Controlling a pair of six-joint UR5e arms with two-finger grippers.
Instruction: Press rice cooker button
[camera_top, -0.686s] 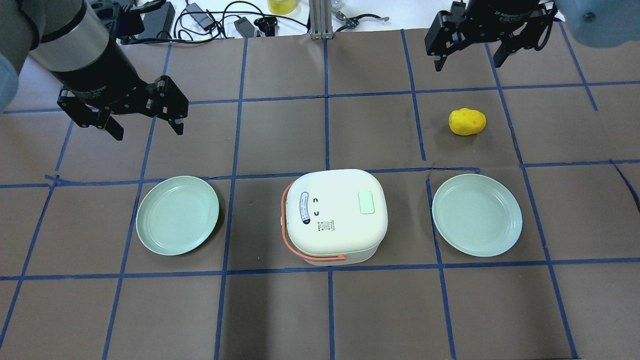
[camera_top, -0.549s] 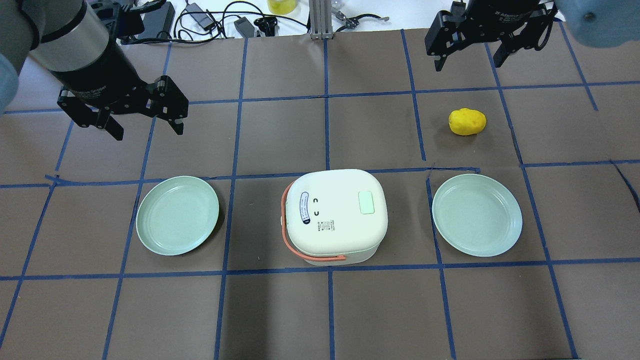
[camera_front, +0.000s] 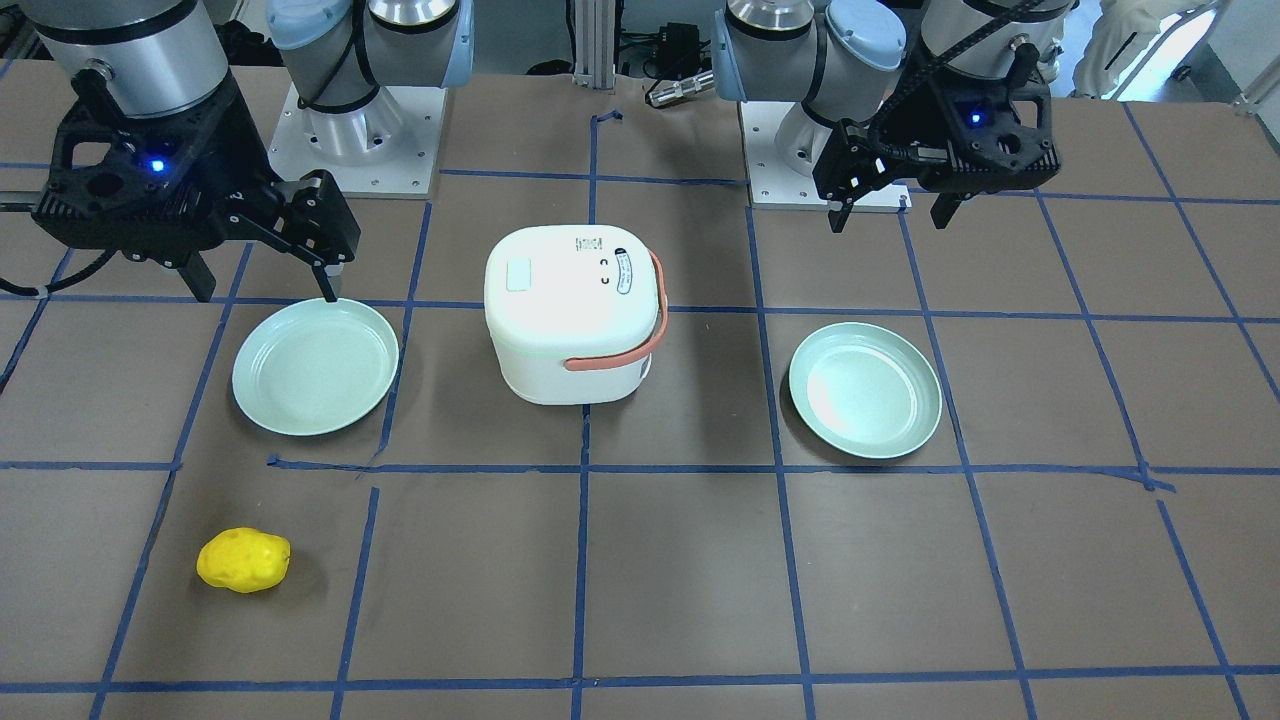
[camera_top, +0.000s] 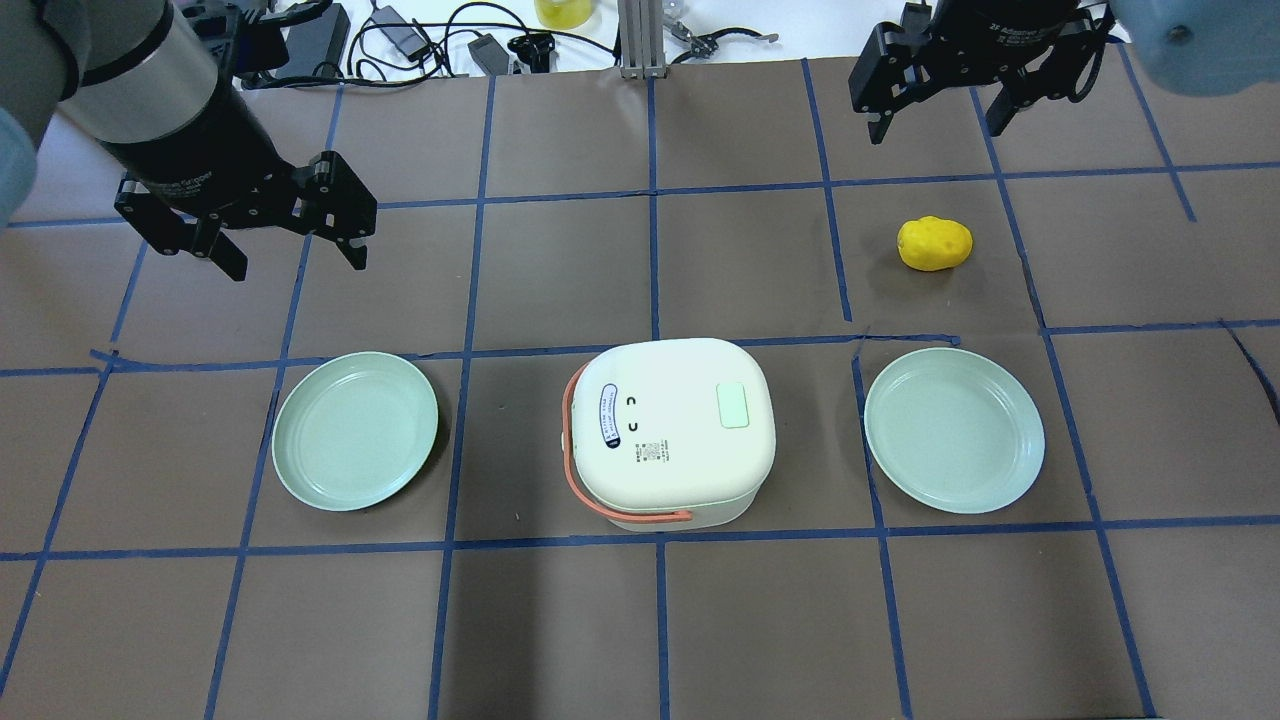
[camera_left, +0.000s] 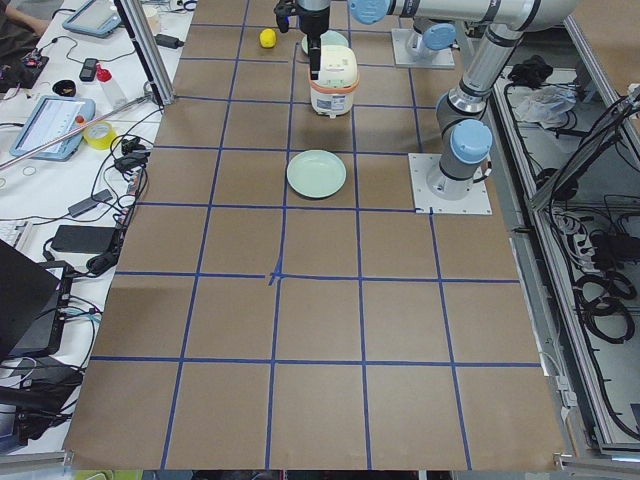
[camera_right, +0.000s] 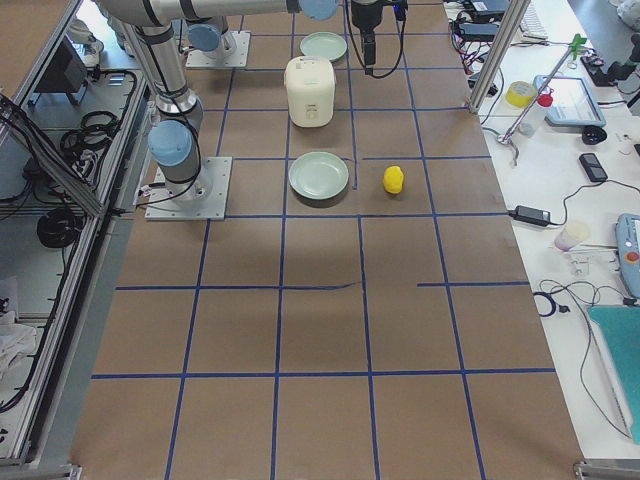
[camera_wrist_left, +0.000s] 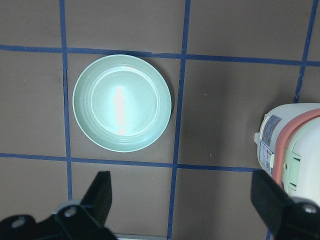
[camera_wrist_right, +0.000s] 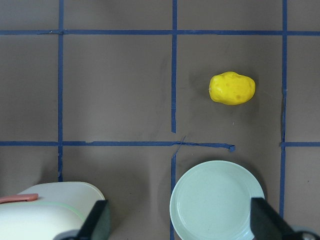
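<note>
The white rice cooker (camera_top: 672, 430) stands upright at the middle of the table (camera_top: 560, 280), lid closed, between two empty pale green plates, one on the robot's left (camera_top: 355, 430) and one on its right (camera_top: 953, 430). Its pale green button (camera_top: 734, 404) sits on the lid toward the robot's right, and the orange handle (camera_top: 580, 490) is folded down along the opposite side. Both grippers hang in the air well apart from the cooker. The left gripper (camera_top: 298, 265) and the right gripper (camera_top: 935, 132) each have their fingers spread wide and hold nothing. The press has not begun. Risks noted: with fingers this far apart, a descent centred on the button would straddle it and touch nothing. A single fingertip landing off-centre could skid the cooker or strike the printed label instead. A low approach by the right arm could knock the yellow potato (camera_top: 934, 243), which lies near its path.
</note>
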